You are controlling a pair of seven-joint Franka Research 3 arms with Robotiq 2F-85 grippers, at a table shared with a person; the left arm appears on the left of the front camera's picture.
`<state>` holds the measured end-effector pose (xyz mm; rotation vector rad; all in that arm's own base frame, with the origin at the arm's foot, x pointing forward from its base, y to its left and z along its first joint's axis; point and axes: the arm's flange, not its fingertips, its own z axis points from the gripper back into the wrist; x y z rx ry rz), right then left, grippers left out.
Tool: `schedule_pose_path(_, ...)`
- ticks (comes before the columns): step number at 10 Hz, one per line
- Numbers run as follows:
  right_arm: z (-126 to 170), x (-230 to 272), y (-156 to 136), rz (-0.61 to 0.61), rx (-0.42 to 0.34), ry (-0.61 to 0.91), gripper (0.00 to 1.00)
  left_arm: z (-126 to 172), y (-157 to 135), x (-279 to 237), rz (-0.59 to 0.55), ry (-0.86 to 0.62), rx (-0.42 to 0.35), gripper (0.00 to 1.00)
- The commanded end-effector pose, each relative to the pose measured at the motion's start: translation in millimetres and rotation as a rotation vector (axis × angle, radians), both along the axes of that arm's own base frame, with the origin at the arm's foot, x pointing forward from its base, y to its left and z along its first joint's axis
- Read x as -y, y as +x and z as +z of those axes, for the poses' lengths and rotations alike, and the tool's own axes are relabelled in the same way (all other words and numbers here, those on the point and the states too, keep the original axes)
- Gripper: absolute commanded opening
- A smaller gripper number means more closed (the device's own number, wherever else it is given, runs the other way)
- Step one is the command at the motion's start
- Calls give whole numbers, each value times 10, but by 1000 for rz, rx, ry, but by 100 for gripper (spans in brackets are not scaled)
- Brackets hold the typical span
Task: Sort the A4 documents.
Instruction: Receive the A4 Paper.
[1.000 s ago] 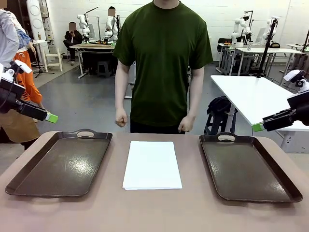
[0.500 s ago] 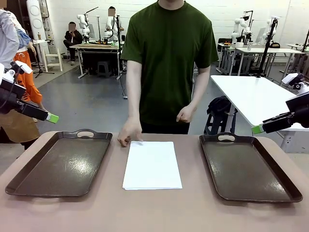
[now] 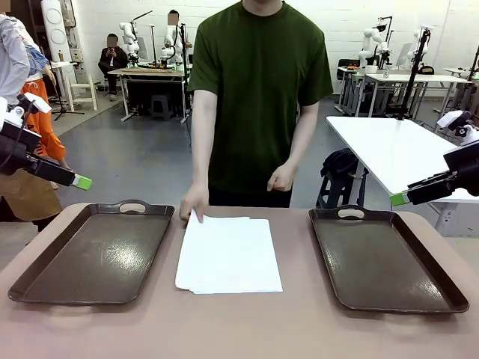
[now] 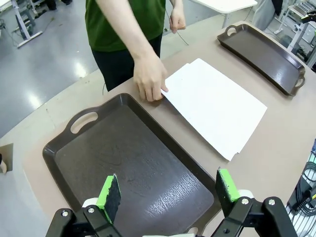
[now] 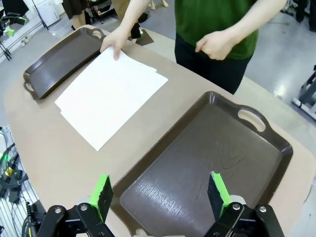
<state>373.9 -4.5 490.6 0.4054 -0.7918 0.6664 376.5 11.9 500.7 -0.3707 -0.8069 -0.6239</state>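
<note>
The A4 documents (image 3: pixel 228 254) were stacked on the table (image 3: pixel 239 333) between the left tray (image 3: pixel 93 254) and the right tray (image 3: pixel 385 258). The top sheets were skewed and their far corner was covered by the person's hand (image 3: pixel 194 203). The left gripper (image 4: pixel 168 187) and right gripper (image 5: pixel 160 193) were held wide open and empty, one above each tray.

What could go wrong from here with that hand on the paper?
1. The person's hand rests on the far corner of the A4 documents; a claw reaching in might hit it.
2. The sheets lie fanned and flat on the table, so the open left claw may pinch several or crumple them.
3. Reaching inward could clip the left tray rim.
</note>
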Motion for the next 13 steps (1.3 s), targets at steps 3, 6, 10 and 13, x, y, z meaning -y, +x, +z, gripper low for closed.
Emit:
schedule_pose_path(3,-18,4,8,20,4,12,100,-7,1,-32,-12,-2,7,100)
schedule_pose_path(6,-18,4,8,20,4,12,100,-7,1,-32,-12,-2,7,100)
schedule_pose_path(10,-18,4,8,20,4,12,100,-7,1,-32,-12,-2,7,100)
schedule_pose_path(13,-18,4,8,20,4,12,100,-7,1,-32,-12,-2,7,100)
